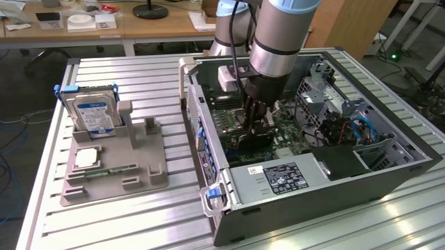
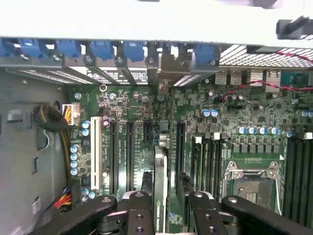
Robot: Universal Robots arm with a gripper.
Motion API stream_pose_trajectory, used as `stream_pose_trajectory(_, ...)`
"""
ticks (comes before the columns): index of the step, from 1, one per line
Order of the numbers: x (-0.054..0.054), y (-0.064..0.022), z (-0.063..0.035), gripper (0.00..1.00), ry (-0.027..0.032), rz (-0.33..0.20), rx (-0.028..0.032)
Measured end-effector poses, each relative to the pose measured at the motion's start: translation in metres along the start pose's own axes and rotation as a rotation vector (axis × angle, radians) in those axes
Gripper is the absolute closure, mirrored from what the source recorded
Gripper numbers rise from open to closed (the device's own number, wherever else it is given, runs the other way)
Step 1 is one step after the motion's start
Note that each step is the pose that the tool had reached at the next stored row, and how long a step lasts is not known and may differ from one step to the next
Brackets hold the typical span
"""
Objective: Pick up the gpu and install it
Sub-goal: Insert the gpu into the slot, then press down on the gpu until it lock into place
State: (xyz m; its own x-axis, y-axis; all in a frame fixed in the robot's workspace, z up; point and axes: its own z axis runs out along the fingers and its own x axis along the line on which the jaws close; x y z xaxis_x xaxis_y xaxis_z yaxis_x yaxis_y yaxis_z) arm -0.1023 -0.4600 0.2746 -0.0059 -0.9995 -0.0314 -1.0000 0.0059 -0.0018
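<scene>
On the exterior view's left, a grey plastic holder (image 1: 114, 166) with blocky posts stands on the ribbed metal table (image 1: 104, 219); it keeps a silver hard drive (image 1: 94, 117) upright. At the centre, the open computer case (image 1: 313, 156) shows the green motherboard (image 2: 244, 112). The black gripper (image 1: 255, 121) is inside the case, its fingers (image 2: 139, 215) part open around the gpu (image 2: 160, 181), a thin dark card standing on edge over the long black slots (image 2: 129, 156).

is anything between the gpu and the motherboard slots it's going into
Nothing visible. The gpu stands edge-on between the claw's part-open fingers, directly over the motherboard, among its expansion slots. I cannot tell whether it is seated.
</scene>
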Motion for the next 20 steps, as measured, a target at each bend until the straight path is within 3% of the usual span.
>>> stream_pose_trajectory(5, -0.0001, 0.0, -0.0013, 0.67, -0.0003, 0.0, 0.0002)
stream_pose_trajectory(7, -0.0001, 0.0, -0.0013, 0.79, -0.0002, 0.0, 0.0001)
stream_pose_trajectory(8, -0.0001, 0.0, -0.0014, 0.79, -0.0001, 0.0, 0.0001)
stream_pose_trajectory(10, -0.0001, 0.0, -0.0014, 0.9, -0.0001, 0.0, 0.0001)
stream_pose_trajectory(20, -0.0001, 0.0, -0.0014, 0.89, 0.0, 0.0, 0.0001)
